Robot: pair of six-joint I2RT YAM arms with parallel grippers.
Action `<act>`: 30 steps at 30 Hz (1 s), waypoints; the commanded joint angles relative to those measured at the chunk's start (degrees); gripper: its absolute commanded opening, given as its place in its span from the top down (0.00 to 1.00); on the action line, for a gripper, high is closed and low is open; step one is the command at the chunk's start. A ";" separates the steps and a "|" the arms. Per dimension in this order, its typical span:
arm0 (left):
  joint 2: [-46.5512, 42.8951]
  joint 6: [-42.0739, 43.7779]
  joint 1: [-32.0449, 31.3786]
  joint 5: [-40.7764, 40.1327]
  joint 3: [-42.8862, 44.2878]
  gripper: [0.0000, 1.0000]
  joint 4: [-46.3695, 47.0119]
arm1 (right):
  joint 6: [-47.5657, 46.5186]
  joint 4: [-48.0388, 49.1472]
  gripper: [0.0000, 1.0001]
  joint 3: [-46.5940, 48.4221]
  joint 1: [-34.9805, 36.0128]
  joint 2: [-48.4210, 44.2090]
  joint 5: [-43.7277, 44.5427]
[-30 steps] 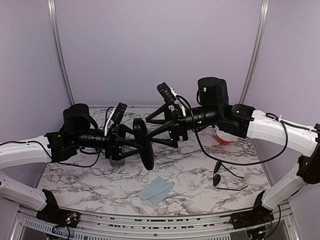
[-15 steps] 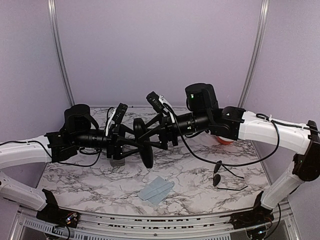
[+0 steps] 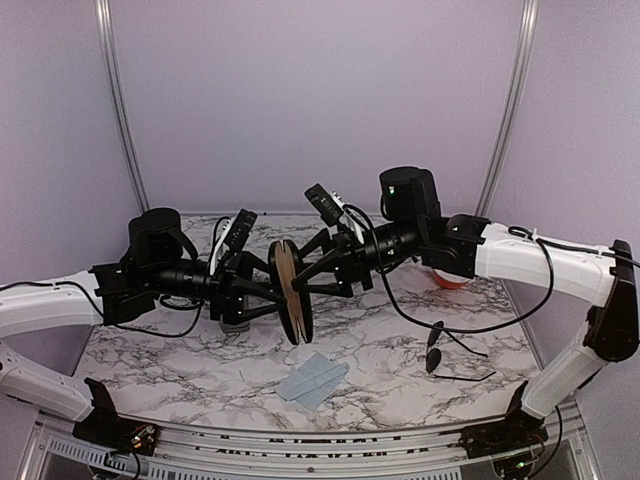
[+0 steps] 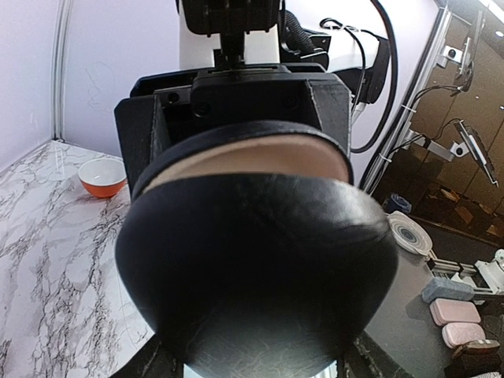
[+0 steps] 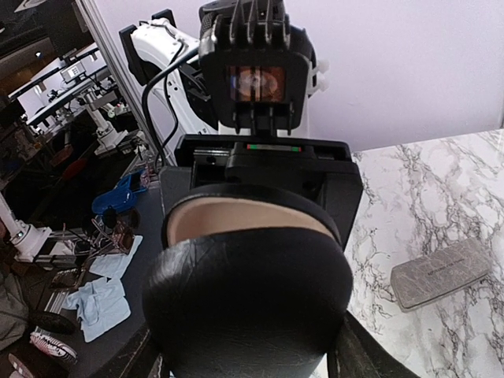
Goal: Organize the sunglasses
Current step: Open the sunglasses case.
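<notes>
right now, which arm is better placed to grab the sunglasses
Right, likely: the sunglasses lie on its side, near its base. Both jaws clasp the black case, so it must release first.

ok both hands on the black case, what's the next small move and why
Probably swing the right hand away to hinge the black case wider while the left hand holds: only a tan sliver shows, and the sunglasses lie on the table.

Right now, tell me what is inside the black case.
The case is ajar: only tan lining shows in the gap. Its shells hide the rest, so contents cannot be told. One pair of sunglasses lies outside, on the table.
</notes>
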 commanded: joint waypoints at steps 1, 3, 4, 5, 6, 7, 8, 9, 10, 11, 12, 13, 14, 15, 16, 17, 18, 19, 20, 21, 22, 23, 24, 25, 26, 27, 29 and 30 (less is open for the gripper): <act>-1.82 -0.56 0.06 6.83 1.41 0.81 0.80 | -2.56 -0.29 0.45 0.63 -2.67 0.70 -8.28; -1.77 -1.68 0.06 8.87 1.44 0.83 1.61 | -4.32 -1.33 0.45 0.69 -2.63 1.55 -11.62; -1.87 -2.93 0.02 9.62 1.58 0.83 2.18 | -5.37 -1.90 0.45 0.74 -2.66 1.97 -12.90; -1.70 -4.19 -0.01 10.45 1.86 0.82 2.57 | -5.82 -2.08 0.45 0.87 -2.63 2.36 -14.04; -1.38 -5.38 -0.02 11.41 2.34 0.82 2.82 | -6.36 -2.35 0.46 1.09 -4.04 2.87 -15.92; -1.25 -6.31 -0.07 12.46 2.66 0.82 3.17 | -6.75 -2.58 0.46 1.46 -4.80 3.35 -17.84; -1.37 -7.00 -0.17 13.01 2.82 0.82 3.57 | -6.78 -2.43 0.46 1.81 -4.94 3.92 -19.47; -1.68 -7.40 -0.26 13.38 2.70 0.82 4.12 | -6.80 -2.35 0.46 2.19 -4.89 4.28 -20.93; -1.99 -7.68 -0.29 13.68 2.49 0.82 4.58 | -6.74 -2.06 0.46 2.44 -4.93 4.59 -22.11; -2.39 -7.80 -0.36 13.99 2.27 0.82 5.06 | -6.51 -1.37 0.47 2.57 -4.89 4.70 -23.07; -2.57 -7.97 -0.44 14.29 2.11 0.82 5.36 | -5.93 -0.21 0.47 2.55 -4.88 4.79 -24.39; -2.63 -8.13 -0.46 14.69 2.02 0.82 5.63 | -5.07 1.12 0.47 2.37 -4.88 4.87 -25.14; -2.60 -8.31 -0.53 15.04 2.03 0.82 5.75 | -4.16 2.59 0.47 2.33 -4.88 5.12 -25.79; -2.57 -8.54 -0.55 15.53 2.05 0.82 5.91 | -3.46 3.63 0.47 2.37 -4.88 5.31 -26.76; -2.47 -9.07 -0.62 16.05 2.12 0.82 6.34 | -2.83 4.60 0.47 2.42 -4.93 5.51 -27.44; -2.47 -9.48 -0.70 16.28 2.06 0.82 6.84 | -2.35 5.22 0.47 2.50 -4.89 5.71 -27.84; -2.49 -9.58 -0.73 16.36 1.91 0.82 7.12 | -2.26 5.51 0.47 2.72 -4.89 5.82 -28.22; -2.58 -9.74 -0.77 16.51 1.74 0.82 7.39 | -2.47 5.50 0.46 2.90 -4.94 5.95 -28.55; -2.61 -9.85 -0.81 16.72 1.64 0.82 7.65 | -2.63 5.54 0.46 2.99 -5.04 5.94 -28.65; -2.58 -10.07 -0.79 16.75 1.62 0.82 7.88 | -2.76 5.53 0.45 3.11 -5.02 5.94 -28.77; -2.55 -10.49 -0.77 16.88 1.62 0.82 8.26 | -2.90 5.50 0.45 3.11 -5.12 5.97 -29.09; -2.53 -11.03 -0.81 17.19 1.62 0.82 8.90 | -3.05 5.50 0.45 3.06 -5.26 5.95 -29.25; -2.50 -11.77 -0.82 17.35 1.62 0.82 9.67 | -3.19 5.51 0.44 2.86 -5.46 5.94 -29.16; -2.49 -12.34 -0.77 17.34 1.49 0.82 10.35 | -3.39 5.39 0.43 2.80 -5.57 5.87 -29.08; -2.37 -12.95 -0.76 17.57 1.40 0.82 11.10 | -3.73 5.01 0.43 2.85 -5.70 5.81 -28.94; -2.31 -13.52 -0.74 17.89 1.31 0.82 11.77 | -4.23 4.43 0.41 2.84 -5.90 5.77 -28.74; -2.27 -14.23 -0.75 17.99 1.12 0.82 12.72 | -5.41 2.84 0.35 2.85 -6.32 5.54 -27.55; -2.29 -14.48 -0.78 17.99 1.03 0.82 13.01 | -6.16 1.82 0.33 2.86 -6.70 5.34 -27.02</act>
